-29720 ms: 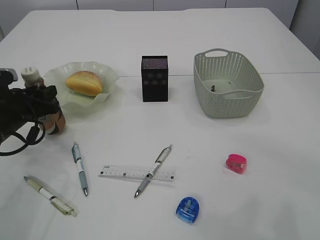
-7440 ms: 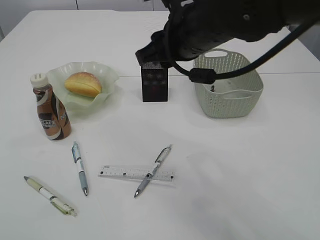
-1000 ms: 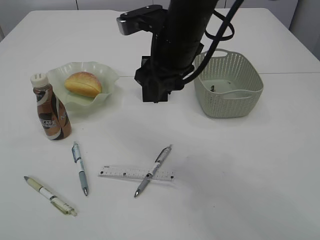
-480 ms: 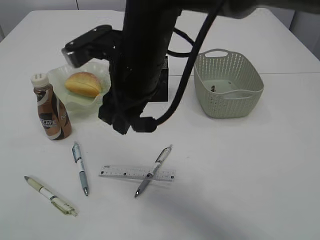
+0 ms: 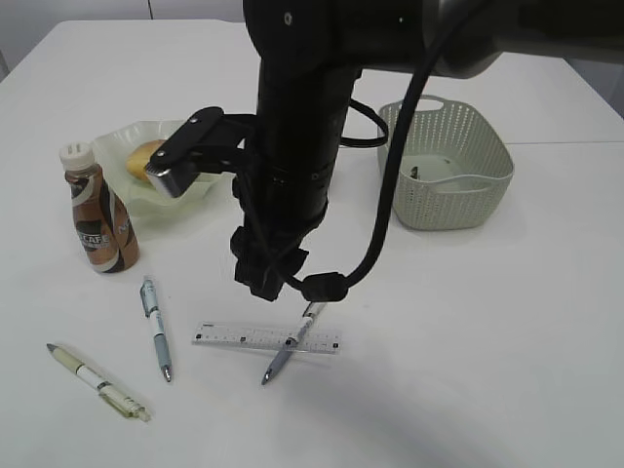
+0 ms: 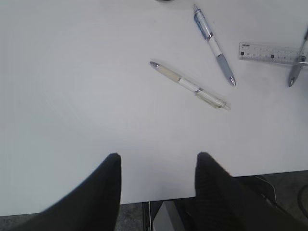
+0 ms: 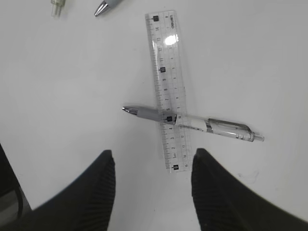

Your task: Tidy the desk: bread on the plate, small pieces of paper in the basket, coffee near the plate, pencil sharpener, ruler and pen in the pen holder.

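My right gripper [image 7: 151, 156] hangs open and empty well above the desk [image 5: 468, 322], close to the near end of the clear ruler [image 7: 168, 86]. A grey-and-white pen [image 7: 192, 122] lies across that ruler [image 5: 244, 337]. In the exterior view this gripper [image 5: 278, 283] hovers over the pen [image 5: 288, 349]. My left gripper [image 6: 158, 159] is open over the desk's near edge. The bread [image 5: 144, 154] lies on the plate [image 5: 117, 141], with the coffee [image 5: 97, 210] beside it. The right arm hides the pen holder. Pencil sharpener and paper pieces are out of view.
A blue-grey pen [image 5: 156, 327] and a cream pen [image 5: 96, 380] lie on the front left of the desk; both show in the left wrist view, blue-grey pen [image 6: 214, 45] and cream pen [image 6: 188, 85]. The basket [image 5: 444, 166] stands at the back right.
The right arm has swung from the pen holder forward and down to hover well above the ruler and crossing pen. The blue and pink things at the front right are gone from the desk, and the coffee has been set down.
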